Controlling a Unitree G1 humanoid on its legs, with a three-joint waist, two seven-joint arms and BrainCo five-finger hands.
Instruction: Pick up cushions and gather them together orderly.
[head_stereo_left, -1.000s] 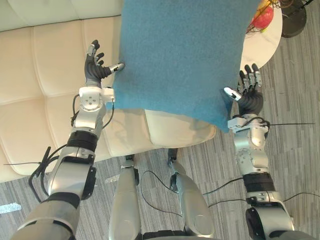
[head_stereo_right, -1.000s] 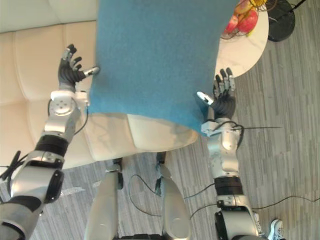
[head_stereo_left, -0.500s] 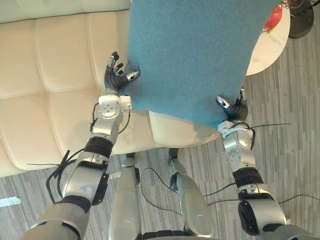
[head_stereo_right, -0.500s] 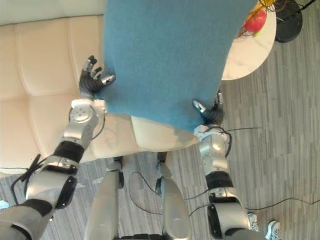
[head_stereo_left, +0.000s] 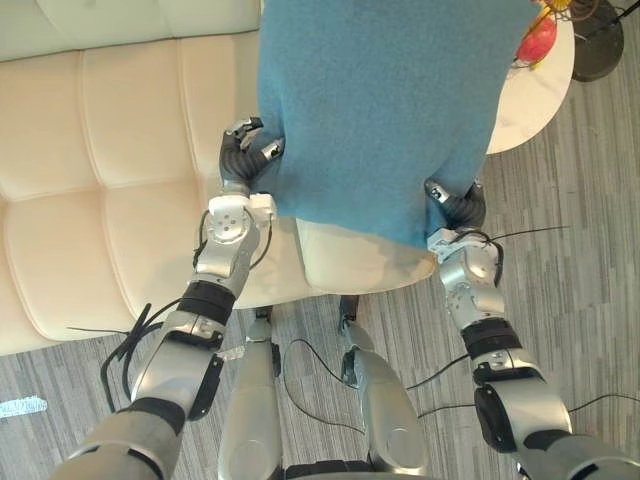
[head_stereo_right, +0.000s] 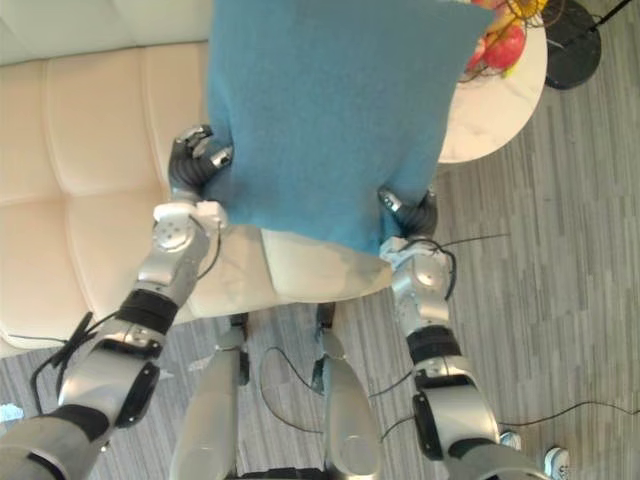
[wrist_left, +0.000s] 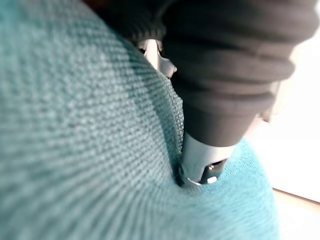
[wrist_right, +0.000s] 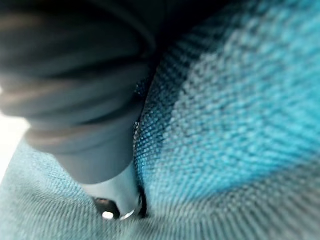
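Two hands close on one large teal-blue woven fabric cushion (head_stereo_left: 380, 100) in the left eye view, resting before us on the front of a cream tufted leather sofa (head_stereo_left: 100, 170) that spreads toward 9 o'clock. Our left hand (head_stereo_left: 243, 160) clamps the cushion's edge at 8 o'clock, fingers curled and thumb dug into the cloth. Our right hand (head_stereo_left: 460, 207) pinches the corner at 5 o'clock, thumb on the near face and fingers wrapped behind. A white round table (head_stereo_left: 525, 100) bearing red fruit (head_stereo_left: 537, 40) sits at 2 o'clock.

From the right eye view the same grip reads on both sides, and the cushion's lower edge slopes.

In the left wrist view a silver fingertip (wrist_left: 200, 170) sinks into the weave.

In the right wrist view another fingertip (wrist_right: 117, 200) does likewise.

We judge the carry goes best with an even squeeze from both sides, the lower edge levelled, and a wide berth from the table before we set the cushion squarely on the sofa.
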